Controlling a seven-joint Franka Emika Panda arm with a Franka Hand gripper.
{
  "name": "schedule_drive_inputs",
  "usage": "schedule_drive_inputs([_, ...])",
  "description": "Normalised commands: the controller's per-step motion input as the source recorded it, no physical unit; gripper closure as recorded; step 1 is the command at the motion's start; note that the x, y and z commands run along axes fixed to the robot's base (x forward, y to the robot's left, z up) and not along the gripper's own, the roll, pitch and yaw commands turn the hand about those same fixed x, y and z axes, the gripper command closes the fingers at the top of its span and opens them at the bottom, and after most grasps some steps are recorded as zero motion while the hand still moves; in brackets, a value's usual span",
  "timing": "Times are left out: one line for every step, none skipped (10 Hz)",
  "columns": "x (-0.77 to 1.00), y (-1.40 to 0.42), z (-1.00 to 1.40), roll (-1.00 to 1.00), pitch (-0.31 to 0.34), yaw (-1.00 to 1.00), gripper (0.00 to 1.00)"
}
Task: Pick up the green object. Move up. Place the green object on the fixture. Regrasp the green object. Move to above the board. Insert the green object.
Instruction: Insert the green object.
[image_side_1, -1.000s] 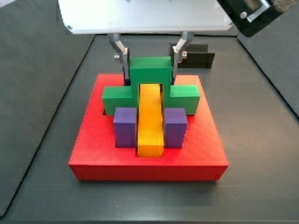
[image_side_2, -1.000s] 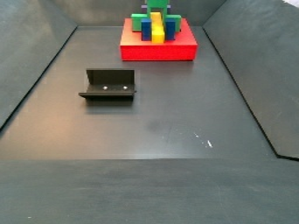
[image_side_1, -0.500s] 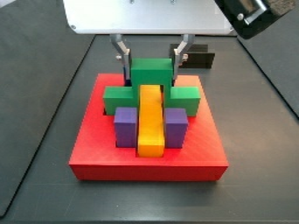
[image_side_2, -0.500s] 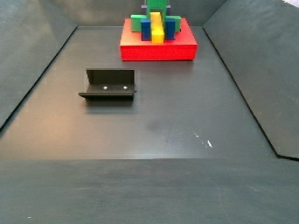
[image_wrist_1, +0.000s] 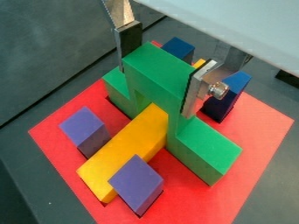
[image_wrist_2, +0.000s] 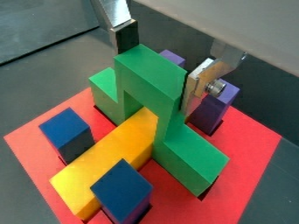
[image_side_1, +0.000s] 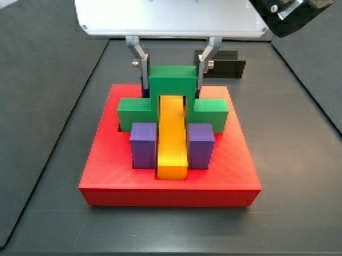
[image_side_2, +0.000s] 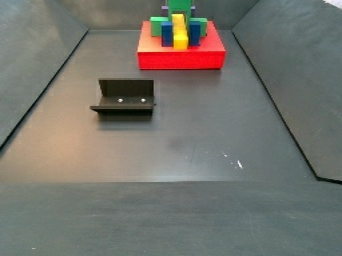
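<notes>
The green object (image_side_1: 171, 88) sits seated on the red board (image_side_1: 167, 190), its tall middle block straddling the middle of the yellow bar (image_side_1: 171, 135). My gripper (image_side_1: 173, 74) is directly above it, and its fingers (image_wrist_1: 128, 39) flank only the top of the middle block (image_wrist_1: 158, 87). In both wrist views the pads stand against the block's sides, so the gripper (image_wrist_2: 160, 74) is closed on it. The fixture (image_side_2: 124, 98) stands bare on the dark floor, well away from the board (image_side_2: 181, 58).
Two purple blocks (image_side_1: 143, 142) (image_side_1: 201, 142) flank the yellow bar at the board's near side. Two blue blocks (image_wrist_1: 177, 50) (image_wrist_1: 225, 94) stand behind the green object's arms. Dark sloping walls (image_side_2: 40, 90) edge the floor.
The gripper body has hardly moved, and the green object stays put on the board.
</notes>
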Motion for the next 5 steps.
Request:
schedule_drive_inputs([-0.34, 0.0, -0.04, 0.03, -0.021, -0.03, 1.0])
schedule_drive_inputs([-0.18, 0.0, -0.04, 0.0, -0.006, 0.0, 1.0])
schedule_drive_inputs([-0.15, 0.0, -0.08, 0.0, -0.017, 0.0, 1.0])
schedule_drive_inputs([0.0, 0.0, -0.22, 0.0, -0.001, 0.09, 1.0])
schedule_drive_inputs([0.15, -0.05, -0.46, 0.0, -0.009, 0.13, 1.0])
